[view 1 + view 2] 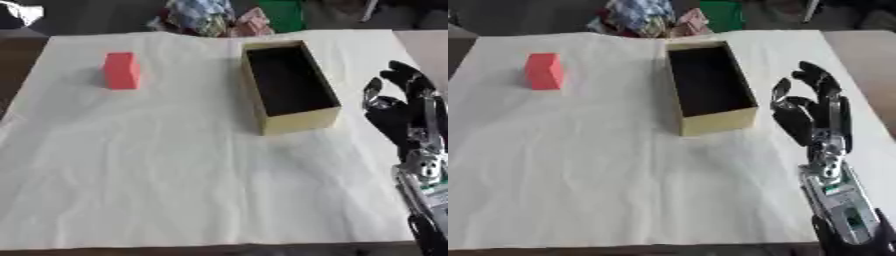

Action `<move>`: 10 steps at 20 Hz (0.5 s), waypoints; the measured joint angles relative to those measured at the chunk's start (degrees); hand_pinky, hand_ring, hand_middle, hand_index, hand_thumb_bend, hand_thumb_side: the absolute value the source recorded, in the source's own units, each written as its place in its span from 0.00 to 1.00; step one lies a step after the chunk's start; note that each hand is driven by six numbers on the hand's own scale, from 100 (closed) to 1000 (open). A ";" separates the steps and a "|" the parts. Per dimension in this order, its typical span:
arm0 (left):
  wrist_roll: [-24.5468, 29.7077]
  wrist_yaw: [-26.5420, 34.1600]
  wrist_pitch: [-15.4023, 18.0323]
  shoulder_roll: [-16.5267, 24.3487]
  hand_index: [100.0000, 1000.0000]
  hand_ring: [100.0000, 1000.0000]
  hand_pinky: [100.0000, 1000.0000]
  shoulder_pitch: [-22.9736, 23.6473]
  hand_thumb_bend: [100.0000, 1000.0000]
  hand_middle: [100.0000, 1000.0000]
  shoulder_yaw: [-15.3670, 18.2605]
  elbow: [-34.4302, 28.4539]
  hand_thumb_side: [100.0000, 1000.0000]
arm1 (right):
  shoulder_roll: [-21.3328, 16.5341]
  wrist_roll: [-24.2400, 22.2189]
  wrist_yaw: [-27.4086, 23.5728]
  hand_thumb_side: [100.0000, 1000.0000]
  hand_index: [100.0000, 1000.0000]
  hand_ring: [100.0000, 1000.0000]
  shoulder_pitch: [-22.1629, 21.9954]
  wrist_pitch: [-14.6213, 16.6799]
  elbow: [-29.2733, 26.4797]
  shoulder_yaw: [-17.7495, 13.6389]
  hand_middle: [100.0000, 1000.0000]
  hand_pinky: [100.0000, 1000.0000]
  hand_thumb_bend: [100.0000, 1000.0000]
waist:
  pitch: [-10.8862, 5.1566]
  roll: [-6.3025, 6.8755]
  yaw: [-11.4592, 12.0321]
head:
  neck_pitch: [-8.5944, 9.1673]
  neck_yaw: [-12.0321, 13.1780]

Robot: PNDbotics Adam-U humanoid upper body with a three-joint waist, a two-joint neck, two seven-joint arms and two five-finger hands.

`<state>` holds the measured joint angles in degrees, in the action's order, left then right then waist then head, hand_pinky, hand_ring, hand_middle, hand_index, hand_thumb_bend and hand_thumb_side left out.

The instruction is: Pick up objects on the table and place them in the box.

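Soft, even, bright light; both views blurred, perhaps from compression; faint shadows.

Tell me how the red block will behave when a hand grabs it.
The red block has flat faces and sharp edges, so it probably stays stiff and won't roll. It stands about as tall as wide, so a sideways nudge might slide it on the white cloth.

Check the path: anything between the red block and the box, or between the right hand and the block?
Block to box: nothing visible, only bare white sheet between red block and box. Right hand is open on the box's far side, so the box stands between it and the block.
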<state>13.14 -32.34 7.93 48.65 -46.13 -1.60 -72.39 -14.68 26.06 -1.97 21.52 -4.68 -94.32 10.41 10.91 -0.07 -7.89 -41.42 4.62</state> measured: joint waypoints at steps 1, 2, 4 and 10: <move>1.05 -2.24 1.05 -0.48 0.87 0.81 0.78 -1.85 0.46 0.82 -0.20 2.86 0.12 | -0.05 -0.10 -0.09 0.00 0.80 0.91 0.10 -0.06 0.00 0.15 0.67 0.61 0.00 | 0.07 0.00 -0.29 | 0.21 0.15; 1.92 -4.30 2.05 -1.15 0.86 0.81 0.78 -3.55 0.48 0.82 -0.27 5.57 0.13 | -0.12 -0.20 -0.16 0.00 0.80 0.91 0.19 -0.05 0.00 0.23 0.67 0.61 0.00 | 0.21 0.01 -0.60 | 0.35 0.32; 3.32 -8.33 3.55 -2.68 0.85 0.81 0.78 -6.36 0.55 0.82 -0.26 10.84 0.14 | -0.15 -0.41 -0.20 0.00 0.80 0.91 0.22 -0.07 0.00 0.29 0.67 0.61 0.00 | 0.57 0.03 -1.17 | 0.74 0.57; 6.14 -17.01 5.02 -7.32 0.82 0.80 0.79 -11.61 0.64 0.79 0.57 22.54 0.13 | -0.17 -0.67 -0.26 0.00 0.80 0.91 0.76 -0.14 0.00 0.57 0.67 0.61 0.00 | 1.63 0.45 -2.82 | 1.55 1.00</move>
<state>19.28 -49.35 12.95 41.34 -57.74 -1.04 -49.85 -14.85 25.39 -2.23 22.28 -4.82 -94.32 10.99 12.54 0.38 -10.71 -39.88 5.62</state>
